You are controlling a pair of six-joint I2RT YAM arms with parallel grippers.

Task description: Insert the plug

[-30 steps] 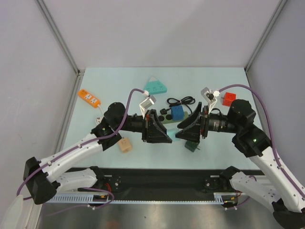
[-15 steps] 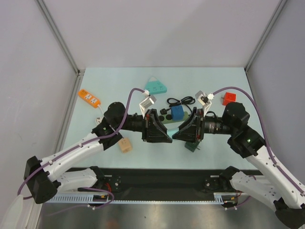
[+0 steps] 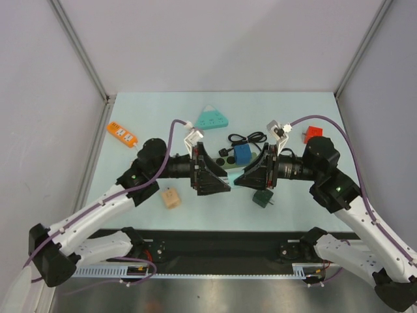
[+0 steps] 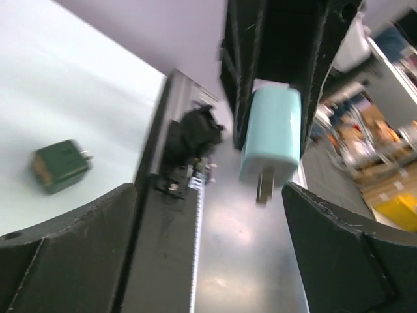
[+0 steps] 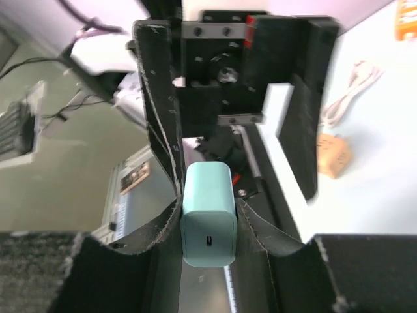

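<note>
Showing pale mint cuboid plastic plug (image 5: pixel 208 220) clamped in right gripper (image 3: pixel 241 179) jaws, mid-air between arms. Long axis along jaws; prongs (image 4: pixel 262 188) face left gripper (image 4: pixel 205 195) just opposite. Left jaws spread wide, empty. Handover judged next.

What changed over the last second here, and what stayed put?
The right gripper barely moved, already close to the left gripper; their tips still nearly meet. The left arm shifted slightly left. Right jaws are shut on the mint charger; left jaws open. The dark green adapter, tan cube and orange power strip stayed put.
</note>
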